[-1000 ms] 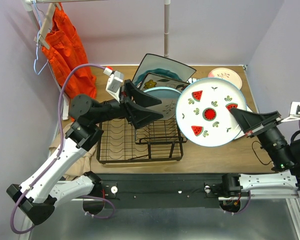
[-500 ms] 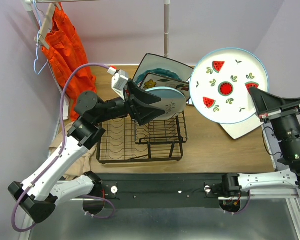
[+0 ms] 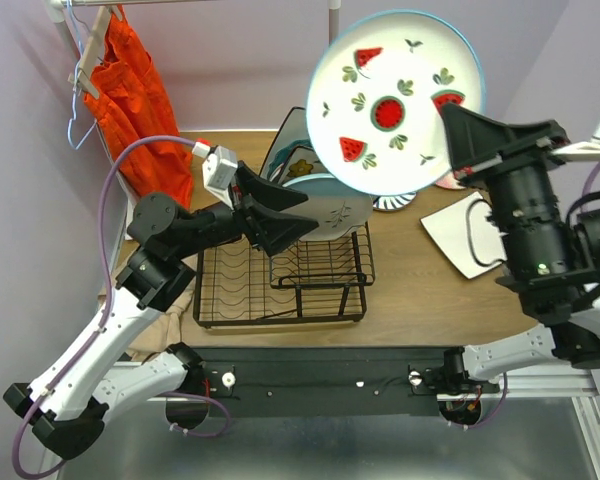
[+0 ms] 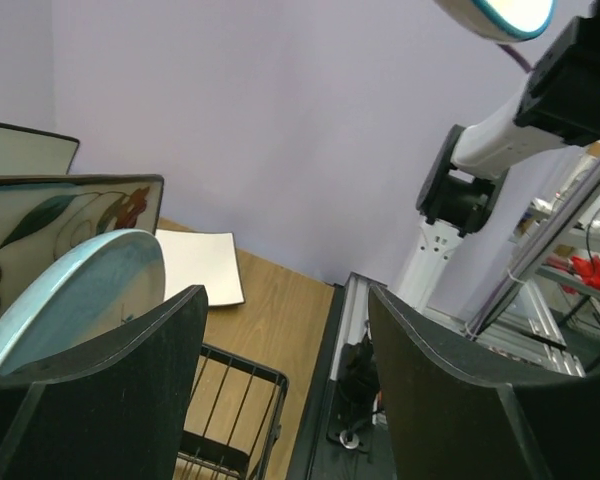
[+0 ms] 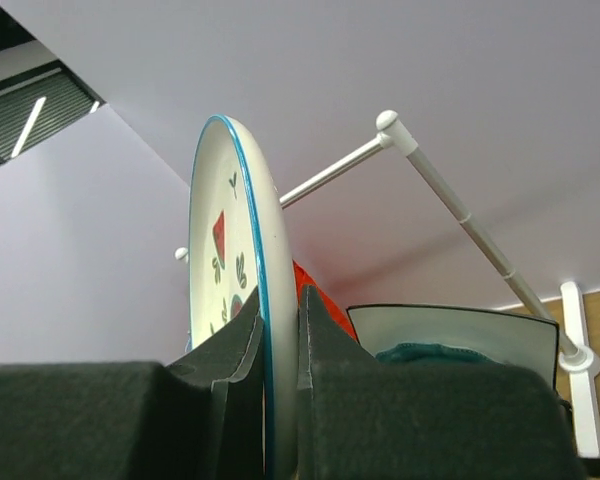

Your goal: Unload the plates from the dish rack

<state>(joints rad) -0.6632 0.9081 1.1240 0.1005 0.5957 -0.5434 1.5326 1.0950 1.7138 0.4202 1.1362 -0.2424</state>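
Note:
My right gripper (image 3: 460, 140) is shut on the rim of the round red-fruit print plate (image 3: 390, 100) and holds it high above the back of the table. In the right wrist view the plate (image 5: 235, 270) stands on edge between my fingers (image 5: 278, 330). The black wire dish rack (image 3: 240, 290) sits left of centre. Its upper tier holds a mint round plate (image 3: 335, 205), a flower-print square plate (image 3: 305, 160) and a dark-rimmed square plate (image 3: 320, 130). My left gripper (image 3: 305, 215) is open beside the mint plate (image 4: 80, 290), not touching it.
A white square plate (image 3: 460, 235) lies on the wooden table right of the rack; it also shows in the left wrist view (image 4: 195, 265). An orange garment (image 3: 130, 100) hangs at the back left. A white upright pole (image 3: 333, 60) stands behind the rack.
My right gripper has lifted the red-fruit plate from beside the rack up and back to the left. My left gripper has stayed at the rack's upper tier, shifting only slightly.

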